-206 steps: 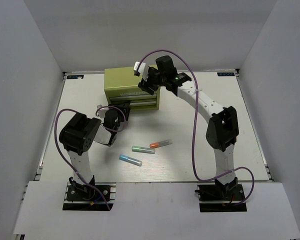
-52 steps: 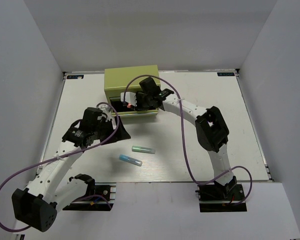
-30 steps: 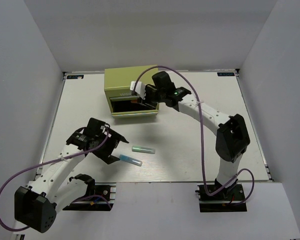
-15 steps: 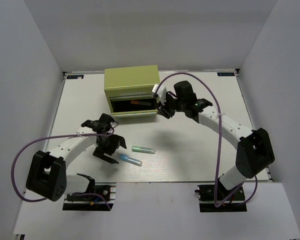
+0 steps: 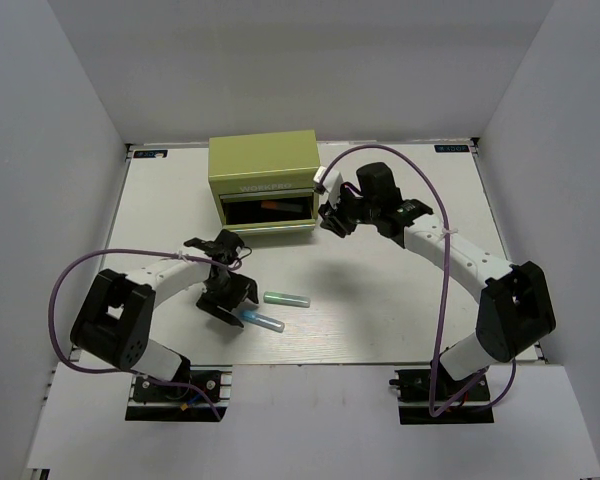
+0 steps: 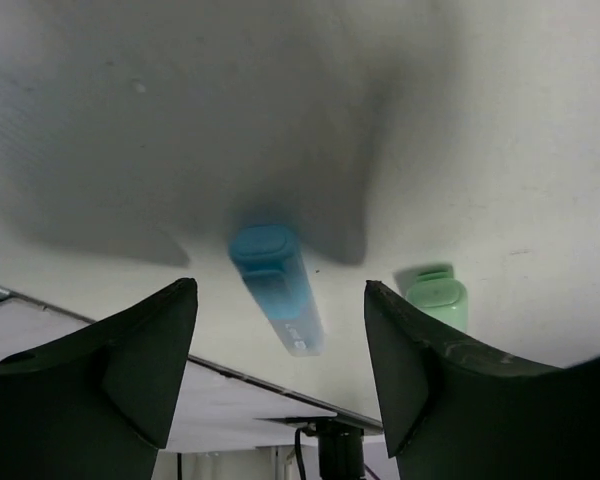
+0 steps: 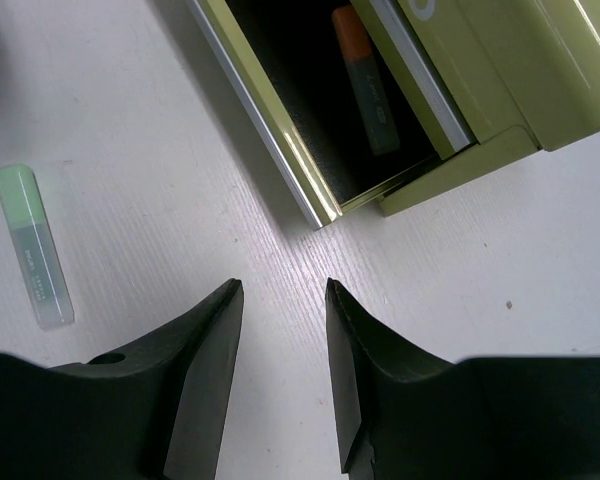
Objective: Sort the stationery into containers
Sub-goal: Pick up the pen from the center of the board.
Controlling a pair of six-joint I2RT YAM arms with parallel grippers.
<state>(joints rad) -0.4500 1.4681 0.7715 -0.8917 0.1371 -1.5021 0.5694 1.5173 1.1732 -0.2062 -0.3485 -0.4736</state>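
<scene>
The left gripper [image 5: 230, 298], jaws spread and empty, hovers over the blue marker [image 6: 277, 300] at lower centre. An off-centre squeeze could roll it against the nearby green marker [image 6: 437, 298]. The right gripper [image 7: 282, 290], parted and empty, hangs beside the chest [image 5: 262, 162] and its open drawer.

The chest [image 5: 263, 170] stands on the table [image 5: 410, 290] at eleven o'clock from its middle. Its open drawer [image 5: 270, 228] is pulled toward six, with one marker [image 7: 365, 95] lying inside. The farther loose marker [image 5: 286, 298] lies at seven o'clock from the middle. The nearer loose marker [image 5: 261, 320] lies near it, at its seven.
</scene>
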